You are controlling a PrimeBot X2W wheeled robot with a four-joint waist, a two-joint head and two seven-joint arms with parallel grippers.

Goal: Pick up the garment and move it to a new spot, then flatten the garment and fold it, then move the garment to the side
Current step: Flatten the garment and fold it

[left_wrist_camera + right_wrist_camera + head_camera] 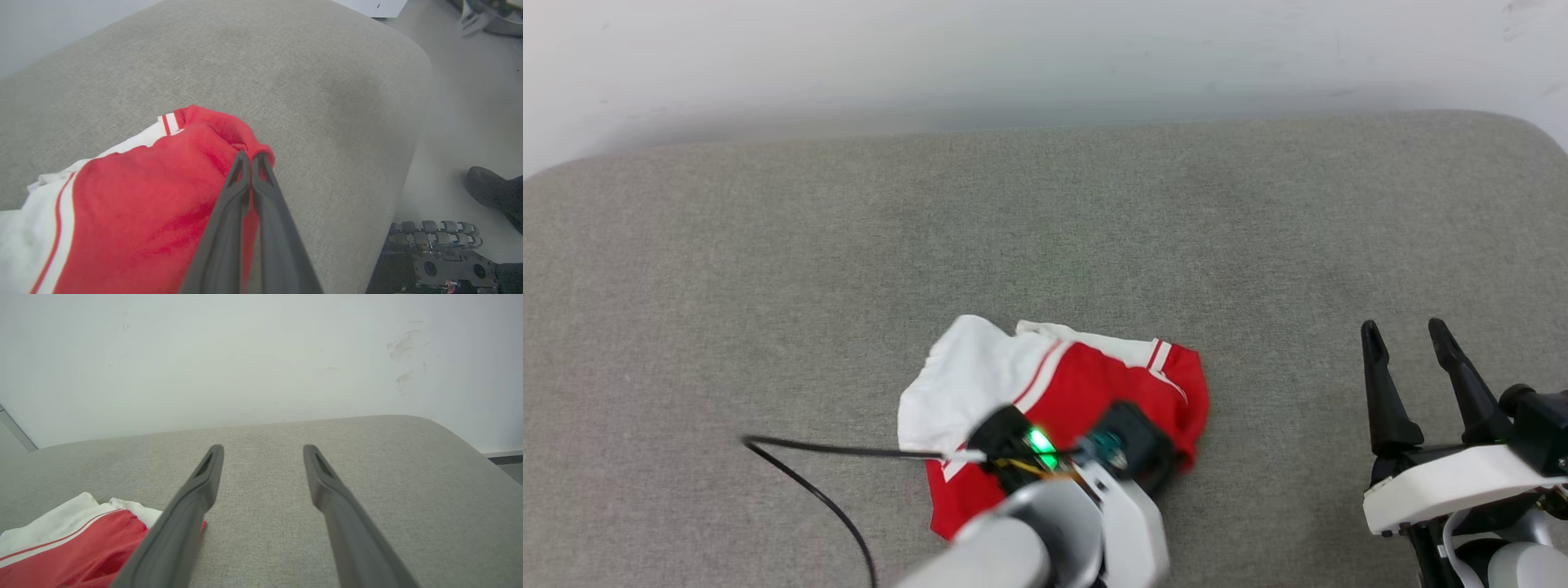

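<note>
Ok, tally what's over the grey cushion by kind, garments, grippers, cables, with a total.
Garments: 1, the garment, red and white.
Grippers: 2, left gripper shut on the garment, right gripper open.
Cables: 1, black cable.
Total: 4.

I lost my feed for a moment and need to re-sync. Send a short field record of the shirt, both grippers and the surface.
shirt: red with white sleeves, crumpled in a heap, not flattened or folded
surface: grey cushion, shirt near its front edge
left gripper: shut, pinching a red fold at the shirt's edge
right gripper: open, empty, to the right of the shirt and apart from it
cable: black, hanging from the left arm over the cushion left of the shirt
lift: shirt's pinched edge is raised off the cushion
</note>
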